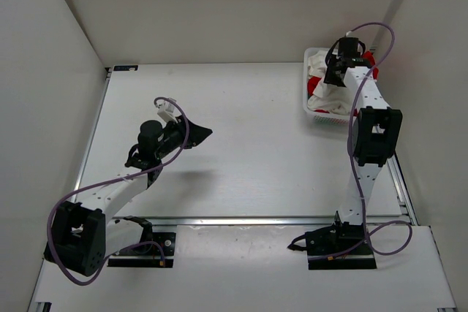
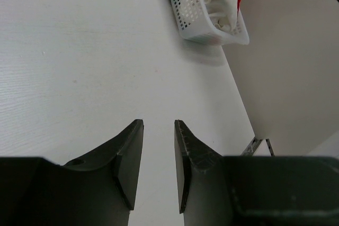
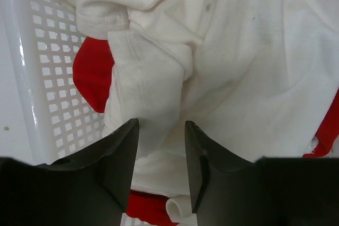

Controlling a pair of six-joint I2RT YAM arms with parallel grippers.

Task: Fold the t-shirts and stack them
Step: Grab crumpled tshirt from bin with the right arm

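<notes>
When you look down on the white table [image 1: 241,129], you see the white mesh basket [image 1: 313,113] at its far right side. The cream-white t-shirt [image 3: 254,78] lies bunched up inside it, on top. The red t-shirt [image 3: 92,72] peeks out from under it, against the basket wall. Your right gripper [image 3: 160,126] hangs just over the basket. Its jaws stand apart, with a thick fold of the white shirt below them. They do not squeeze that fold. Your left gripper [image 2: 159,125] is well apart from the basket, over bare table. Its jaws are apart and hold nothing.
</notes>
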